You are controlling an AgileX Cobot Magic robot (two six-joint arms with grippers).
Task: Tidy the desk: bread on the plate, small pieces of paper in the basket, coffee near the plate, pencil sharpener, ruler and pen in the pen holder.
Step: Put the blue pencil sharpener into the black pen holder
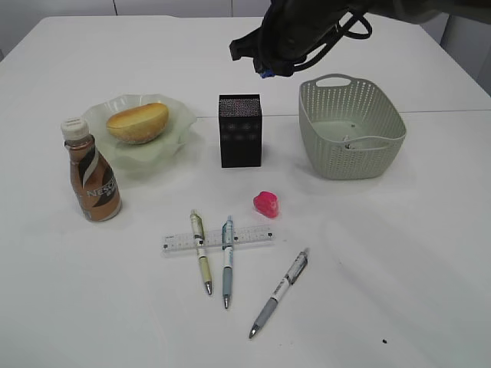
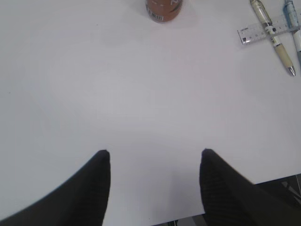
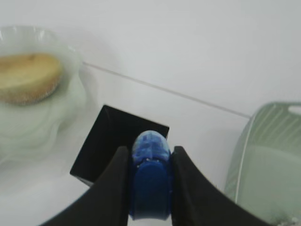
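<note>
The right gripper point(image 3: 148, 188) hung in the air above the black pen holder point(image 1: 240, 130), its two dark fingers point(image 3: 115, 188) pinched narrowly on a blue pencil sharpener point(image 3: 150, 179). Through the wrist camera the sharpener sat directly over the holder's open mouth, not yet inside it. In the room view the arm came in from two o'clock, the blue piece just showing beneath it at about one o'clock from the holder.

The left gripper point(image 2: 155, 188) stood wide and empty over bare white table point(image 2: 117, 94), its fingers well apart, holding nothing.

The bread point(image 1: 137, 123) already lay on the pale green plate point(image 1: 103, 149), off at nine o'clock from the holder. The coffee bottle point(image 1: 93, 170) stood upright just beside the plate, at about seven o'clock from it. The green basket point(image 1: 350, 130) sat at three o'clock from the holder; something pale lay inside, but I could not tell what it was.

A pink sharpener point(image 1: 265, 204) rested on the table at five o'clock from the holder. Beyond it the clear ruler point(image 1: 218, 239) lay flat, with a yellowish pen point(image 1: 201, 253) and a blue pen point(image 1: 227, 262) crossing over it. A third pen, grey and white point(image 1: 279, 294), lay apart at about four o'clock from the ruler.
</note>
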